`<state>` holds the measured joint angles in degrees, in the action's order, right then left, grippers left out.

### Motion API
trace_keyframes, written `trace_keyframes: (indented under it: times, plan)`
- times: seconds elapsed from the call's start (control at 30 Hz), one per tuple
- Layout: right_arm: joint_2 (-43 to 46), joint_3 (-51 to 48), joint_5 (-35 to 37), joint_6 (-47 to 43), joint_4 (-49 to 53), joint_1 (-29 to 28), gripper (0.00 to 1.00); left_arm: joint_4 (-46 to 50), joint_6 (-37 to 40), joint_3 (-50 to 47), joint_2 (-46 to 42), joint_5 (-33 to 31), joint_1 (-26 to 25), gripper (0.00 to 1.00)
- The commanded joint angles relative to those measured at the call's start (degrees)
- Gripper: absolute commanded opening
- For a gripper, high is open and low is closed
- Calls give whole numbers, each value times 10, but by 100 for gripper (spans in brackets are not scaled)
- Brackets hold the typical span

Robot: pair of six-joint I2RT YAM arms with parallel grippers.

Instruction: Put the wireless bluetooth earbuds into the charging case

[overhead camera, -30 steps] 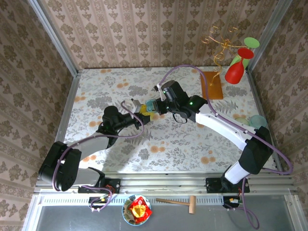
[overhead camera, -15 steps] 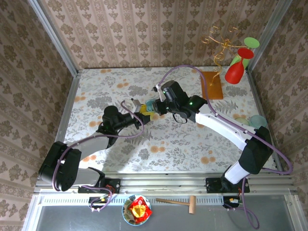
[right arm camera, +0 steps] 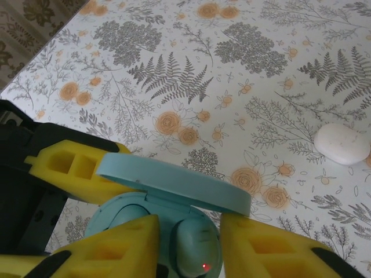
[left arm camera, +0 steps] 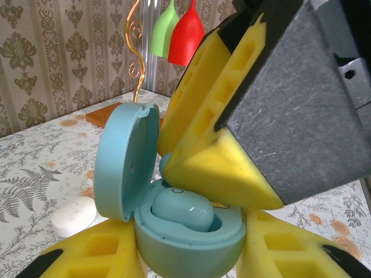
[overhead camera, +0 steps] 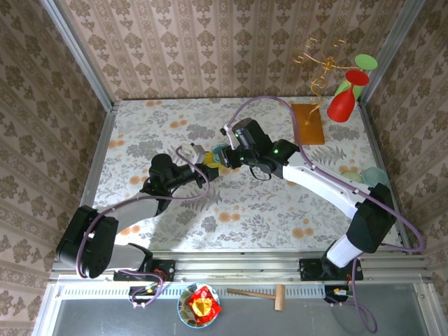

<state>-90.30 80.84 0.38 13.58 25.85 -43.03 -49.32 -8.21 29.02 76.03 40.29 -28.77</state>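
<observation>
Earbud: a pale blue earbud [left arm camera: 182,209] lies seated in the well of the charging case, a small red light showing on it in the right wrist view.
Charging case: the light blue charging case [left arm camera: 191,246] is held up off the table, its lid [left arm camera: 124,165] hinged open and standing nearly upright.
Left gripper: the left gripper [overhead camera: 203,166] is clamped on the case body, one yellow finger [left arm camera: 93,255] on each side.
Right gripper: the right gripper [right arm camera: 191,246] reaches in over the open case, its fingers flanking the earbud; I cannot tell whether they pinch it or stand free.
White case: a white case [right arm camera: 343,143] lies closed on the table, well apart.
Table: floral-patterned table [overhead camera: 266,203].
</observation>
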Motion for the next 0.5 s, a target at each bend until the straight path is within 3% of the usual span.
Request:
trace_keyframes:
  times: [0.0,0.3,0.47]
  plan:
    - [30,-6,-7,3,-23,-4,36,-25,-8,15,-9,5,3,26]
    - [66,-33,-5,21,-57,1,42,-52,-6,4,-9,8,5,26]
    - [101,-75,-54,75,-128,32,52,-57,13,-3,-10,27,7,27]
